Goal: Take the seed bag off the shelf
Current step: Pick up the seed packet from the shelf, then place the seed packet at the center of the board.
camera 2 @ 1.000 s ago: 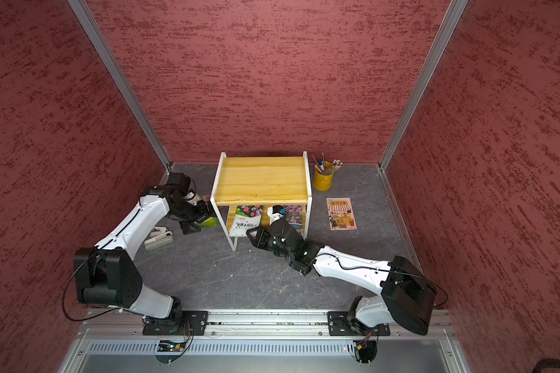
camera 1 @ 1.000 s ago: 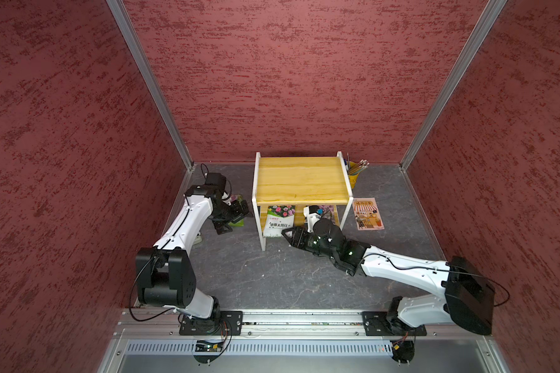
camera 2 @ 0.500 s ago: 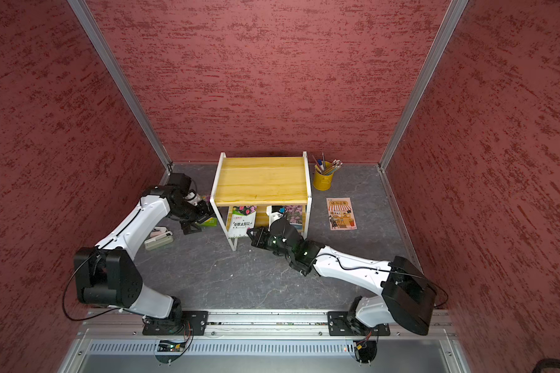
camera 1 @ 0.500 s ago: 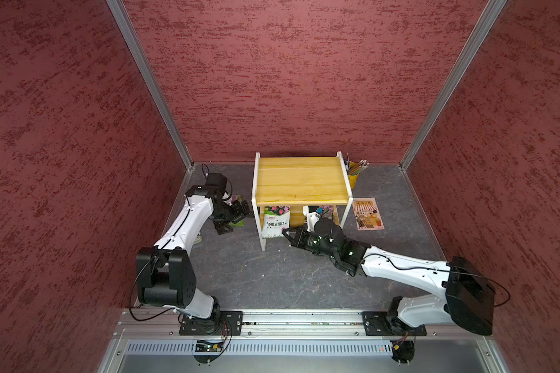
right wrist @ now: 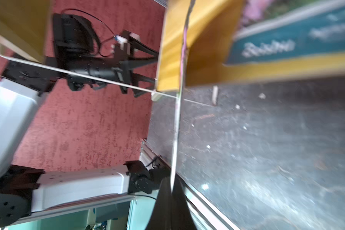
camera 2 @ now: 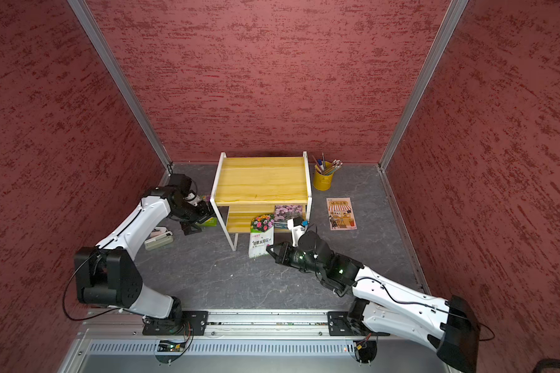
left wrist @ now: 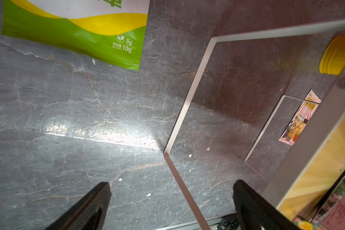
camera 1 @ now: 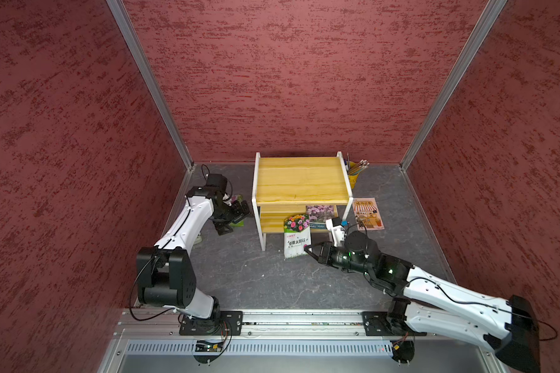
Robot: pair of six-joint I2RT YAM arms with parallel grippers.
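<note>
Since a second ago, our right gripper (camera 1: 307, 249) has drawn the seed bag (camera 1: 296, 237) forward off the shelf's (camera 1: 301, 181) lower board (camera 1: 272, 222) and clenches the bag's near edge. The bag's flowered top still overlaps that board's front edge, so we judge the removal about half done: the bag must still be pulled clear and set down. Our left gripper (left wrist: 171, 199) hangs released beside the shelf's left legs.

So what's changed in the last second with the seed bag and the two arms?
The right pincer shut on the seed bag and drew it forward, partly out of the lower tier of the shelf, toward the robot. The left pincer stayed open beside the shelf. The purple-flower packet stayed put.
</note>
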